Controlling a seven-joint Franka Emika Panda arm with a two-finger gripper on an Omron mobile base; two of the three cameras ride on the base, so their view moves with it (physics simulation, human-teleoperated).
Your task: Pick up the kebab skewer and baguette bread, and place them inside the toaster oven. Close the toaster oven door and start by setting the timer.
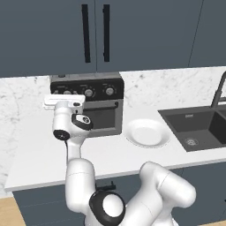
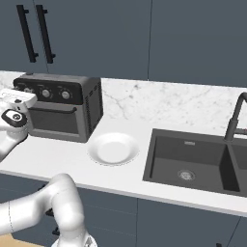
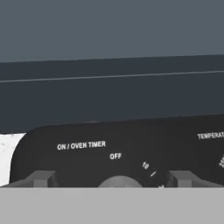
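Observation:
The toaster oven (image 1: 106,110) (image 2: 60,108) stands on the counter against the back wall. The toaster oven door (image 1: 105,118) (image 2: 52,120) is shut upright, its black bar handle across the top. My gripper (image 1: 65,98) (image 2: 21,98) (image 3: 111,180) is open at the left end of the control panel. In the hand view its fingertips (image 3: 41,178) stand wide apart on either side of the timer knob (image 3: 119,182), under the words ON / OVEN TIMER. The kebab skewer and the baguette bread are hidden from view.
A bare white plate (image 1: 147,132) (image 2: 113,148) lies right of the oven. Further right are the dark sink (image 1: 198,126) (image 2: 193,157) and its faucet (image 2: 236,116). Dark cabinets with black handles (image 1: 106,33) hang above the oven.

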